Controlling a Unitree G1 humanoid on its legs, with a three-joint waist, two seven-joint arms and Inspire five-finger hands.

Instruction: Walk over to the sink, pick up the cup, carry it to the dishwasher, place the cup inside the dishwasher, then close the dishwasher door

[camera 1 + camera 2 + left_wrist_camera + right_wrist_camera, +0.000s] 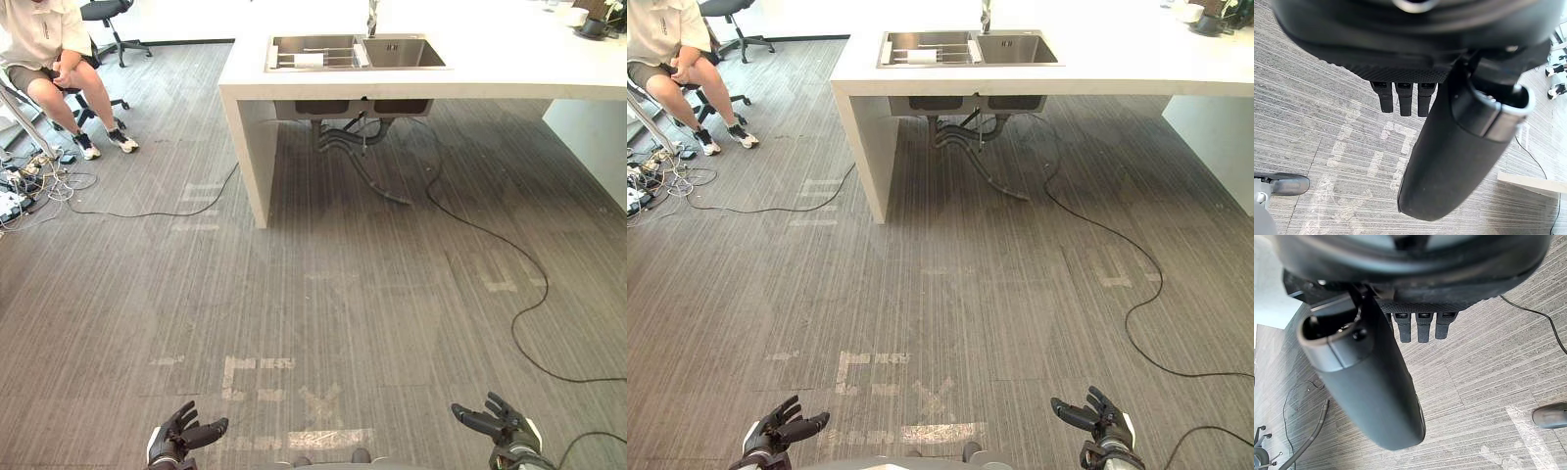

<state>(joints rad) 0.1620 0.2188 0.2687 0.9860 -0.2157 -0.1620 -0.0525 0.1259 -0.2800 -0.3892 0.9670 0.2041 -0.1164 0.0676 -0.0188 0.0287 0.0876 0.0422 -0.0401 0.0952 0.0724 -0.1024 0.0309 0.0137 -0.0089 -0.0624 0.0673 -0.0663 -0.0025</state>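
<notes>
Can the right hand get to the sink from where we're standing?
Probably not: the right hand hangs open low down, with a wide stretch of floor between it and the sink. Walk closer first.

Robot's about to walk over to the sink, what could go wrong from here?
1. A black cable trails out from under the sink across the likely walking path; a foot could snag it.
2. A seated person is close to the left end of the counter; veering left risks contact.
</notes>
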